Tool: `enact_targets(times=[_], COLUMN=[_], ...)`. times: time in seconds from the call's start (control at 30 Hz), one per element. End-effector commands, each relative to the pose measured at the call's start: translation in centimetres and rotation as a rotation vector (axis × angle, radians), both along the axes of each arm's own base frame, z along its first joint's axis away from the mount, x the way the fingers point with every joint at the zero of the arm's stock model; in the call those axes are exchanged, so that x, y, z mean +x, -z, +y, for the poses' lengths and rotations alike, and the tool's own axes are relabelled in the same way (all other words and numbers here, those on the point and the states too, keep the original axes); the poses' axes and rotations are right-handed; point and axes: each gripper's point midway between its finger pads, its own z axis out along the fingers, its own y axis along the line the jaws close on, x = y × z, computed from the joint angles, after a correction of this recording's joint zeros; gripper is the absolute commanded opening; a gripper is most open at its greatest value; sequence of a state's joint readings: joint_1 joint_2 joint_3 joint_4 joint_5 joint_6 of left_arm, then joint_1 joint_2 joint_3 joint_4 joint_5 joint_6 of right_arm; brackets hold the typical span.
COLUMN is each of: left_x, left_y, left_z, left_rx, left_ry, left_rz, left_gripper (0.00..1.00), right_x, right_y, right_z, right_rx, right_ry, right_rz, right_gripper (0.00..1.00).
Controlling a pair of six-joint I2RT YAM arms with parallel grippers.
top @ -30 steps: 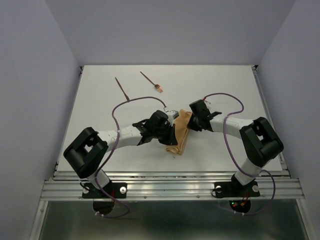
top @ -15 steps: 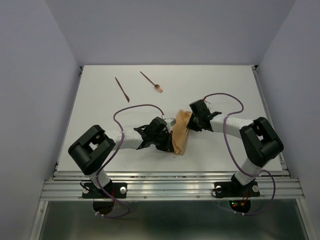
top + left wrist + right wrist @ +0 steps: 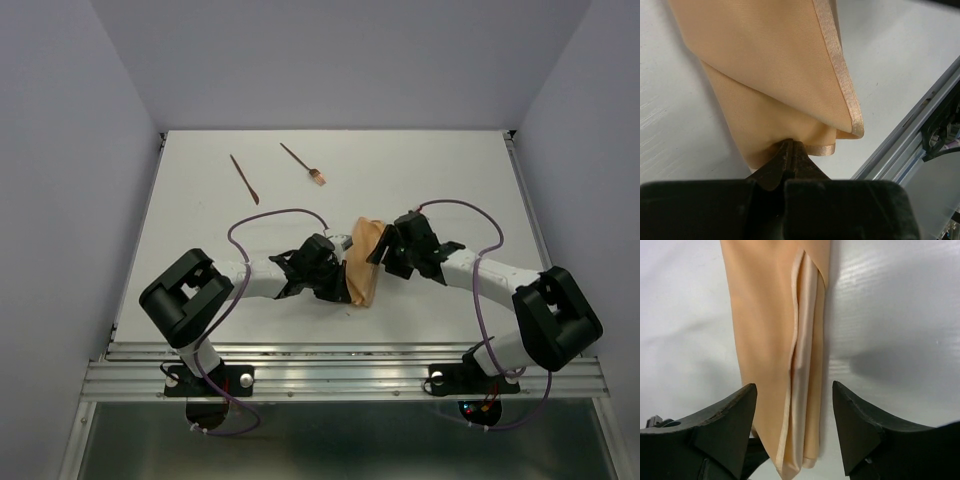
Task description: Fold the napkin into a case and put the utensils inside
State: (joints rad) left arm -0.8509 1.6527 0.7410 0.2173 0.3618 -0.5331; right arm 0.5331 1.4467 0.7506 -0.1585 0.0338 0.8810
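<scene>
Our left gripper [image 3: 790,146] pinches the near end of the case [image 3: 363,262]. Our right gripper [image 3: 793,387] stands open over its far end, holding nothing. The utensils [image 3: 245,179] lie well beyond that far end, off to the left.

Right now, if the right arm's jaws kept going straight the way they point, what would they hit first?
The folded napkin: it lies between the open jaws and stretches ahead of them. The white table under it would likely come next, though depth is hard to judge.
</scene>
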Motion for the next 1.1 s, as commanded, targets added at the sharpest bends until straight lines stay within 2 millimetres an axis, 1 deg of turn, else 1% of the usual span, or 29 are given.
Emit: enact_targets(times=[0.0,0.03,0.07,0.1,0.17,0.2,0.27,0.3,0.33,0.4,0.43,0.47,0.5,0.57,0.7,0.73,0.77,0.87,0.93,0.97,1.0,1.03,1.07], left_x=[1.2,1.4,1.5,1.6,1.8,1.9,1.9,2.0,2.1,2.0,2.0,2.1,2.2,2.3,2.8,3.0,3.0,3.5,4.3,4.6,5.4,5.8,6.2], left_y=[-2.3,-2.5,-2.8,-3.1,-3.4,-3.6,-3.7,-3.6,-3.8,-4.2,-4.5,-4.7,-5.5,-6.3,-8.0,-8.2,-8.3,-8.5,-9.3,-9.6,-10.1,-10.5,-10.5], left_z=[-0.9,-1.0,-1.1,-1.2,-1.2,-1.3,-1.1,-1.0,-1.0,-0.9,-0.8,-0.7,-0.7,-0.6,-0.6,-0.6,-0.4,-0.2,-0.6,-0.7,-0.8,-0.9,-1.0], left_rx=[-0.029,-0.03,-0.033,-0.036,-0.037,-0.037,-0.025,-0.016,-0.012,-0.01,-0.013,-0.007,-0.016,-0.019,-0.022,-0.024,-0.008,0.014,0.016,0.02,0.034,0.04,0.055], left_ry=[-0.023,-0.027,-0.029,-0.032,-0.036,-0.037,-0.041,-0.043,-0.045,-0.042,-0.044,-0.049,-0.053,-0.059,-0.07,-0.073,-0.074,-0.082,-0.082,-0.081,-0.091,-0.095,-0.1], left_rz=[-0.051,-0.055,-0.057,-0.063,-0.069,-0.071,-0.069,-0.073,-0.074,-0.078,-0.081,-0.084,-0.096,-0.109,-0.14,-0.148,-0.147,-0.165,-0.197,-0.209,-0.232,-0.246,-0.252], left_gripper=[0.0,0.0,0.0,0.0,0.0,0.0,0.0,0.0,0.0,0.0,0.0,0.0,0.0,0.0,0.0,0.0,0.0,0.0,0.0,0.0,0.0,0.01,0.05], right_x=[-2.3,-2.6,-3.4,-3.8,-4.3,-5.0,-4.8,-5.0,-5.0,-4.9,-5.1,-5.2,-5.2,-5.3,-5.0,-4.9,-4.6,-4.3,-4.0,-4.0,-3.9,-3.8,-3.6], right_y=[-0.4,-0.1,0.7,0.9,1.6,2.1,2.2,2.8,3.4,3.8,4.3,4.4,4.4,4.5,4.3,4.3,4.0,4.1,4.0,3.9,4.0,4.0,3.8], right_z=[2.2,2.1,2.0,2.4,2.4,2.5,2.7,2.5,2.1,1.9,1.6,1.6,1.6,1.7,1.9,2.0,2.2,2.5,2.9,3.0,3.1,2.9,2.7], right_rx=[0.111,0.114,0.112,0.127,0.149,0.149,0.166,0.159,0.142,0.136,0.127,0.132,0.135,0.14,0.146,0.148,0.156,0.166,0.182,0.195,0.197,0.191,0.178], right_ry=[-0.064,-0.063,-0.067,-0.079,-0.078,-0.085,-0.088,-0.082,-0.055,-0.04,-0.027,-0.022,-0.02,-0.021,-0.023,-0.024,-0.023,-0.013,-0.009,-0.003,0.002,0.011,0.018], right_rz=[0.004,0.013,0.033,0.031,0.039,0.056,0.044,0.048,0.06,0.066,0.076,0.08,0.078,0.078,0.071,0.069,0.061,0.068,0.068,0.074,0.075,0.076,0.069], right_gripper=[0.65,0.62,0.61,0.6,0.6,0.59,0.59,0.57,0.5,0.42,0.34,0.31,0.29,0.25,0.23,0.22,0.18,0.12,0.11,0.12,0.19,0.46,0.64])
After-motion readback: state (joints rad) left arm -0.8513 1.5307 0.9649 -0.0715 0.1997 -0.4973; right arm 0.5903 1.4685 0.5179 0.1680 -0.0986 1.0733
